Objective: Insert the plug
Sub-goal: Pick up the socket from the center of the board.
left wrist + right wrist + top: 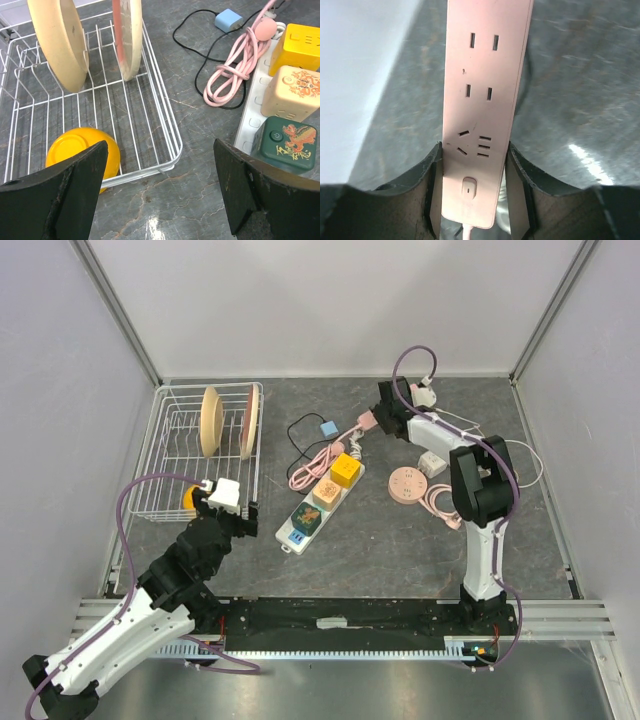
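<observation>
We are clamping our right jaws on the sides of the pink power strip (482,100) near its switch end, its sockets running away ahead of them. We are holding our left jaws wide apart above the table (165,200). The dish rack (176,149) is sitting ahead to their left and the white power strip (250,120) ahead to their right. The pink plug (267,27) is lying farther ahead beside that white strip, on its coiled cord (232,70), well apart from the right jaws.
</observation>
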### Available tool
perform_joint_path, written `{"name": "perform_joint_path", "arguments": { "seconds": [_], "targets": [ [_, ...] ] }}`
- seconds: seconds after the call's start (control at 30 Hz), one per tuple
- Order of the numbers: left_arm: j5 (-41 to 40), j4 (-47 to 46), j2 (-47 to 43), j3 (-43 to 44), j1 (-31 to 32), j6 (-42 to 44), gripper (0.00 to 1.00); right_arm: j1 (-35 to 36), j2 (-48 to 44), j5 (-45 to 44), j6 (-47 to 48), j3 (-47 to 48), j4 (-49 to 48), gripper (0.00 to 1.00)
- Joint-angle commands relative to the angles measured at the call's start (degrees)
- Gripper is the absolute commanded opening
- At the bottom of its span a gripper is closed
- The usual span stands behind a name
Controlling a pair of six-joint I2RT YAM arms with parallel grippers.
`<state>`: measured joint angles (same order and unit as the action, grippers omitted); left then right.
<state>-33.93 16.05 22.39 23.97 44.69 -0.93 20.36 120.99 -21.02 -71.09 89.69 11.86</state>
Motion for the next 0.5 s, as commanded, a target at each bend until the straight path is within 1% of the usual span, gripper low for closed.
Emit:
{"name": "perform_joint_path", "arguments": {
  "seconds": [0.0, 0.13, 0.3, 0.33, 0.47],
  "targets": [
    [2.46, -3.05, 0.02, 0.47, -0.39, 1.89, 0.92, 0.21, -9.71, 1.59, 6.04, 1.45, -12.89, 0.0],
    [5.89, -3.13, 2.21, 1.52, -0.39, 2.07, 0.92, 0.03, -13.31, 4.13, 8.33, 2.95, -17.82, 0.0],
    [13.35, -3.22, 6.52, 3.19, -0.48, 1.54, 0.92, -0.67, -16.57, 10.01, 9.74, 4.26, -24.85, 0.0],
    [14.67, -3.13, 7.48, 3.8, -0.39, -0.02, 0.92, -0.76, -17.71, 10.55, 10.35, 4.7, -25.04, 0.0],
    [20.21, -3.48, 11.44, 5.21, -0.3, -1.88, 0.92, -1.46, -22.45, 12.22, 14.12, 5.67, -26.18, 0.0]
  ]
}}
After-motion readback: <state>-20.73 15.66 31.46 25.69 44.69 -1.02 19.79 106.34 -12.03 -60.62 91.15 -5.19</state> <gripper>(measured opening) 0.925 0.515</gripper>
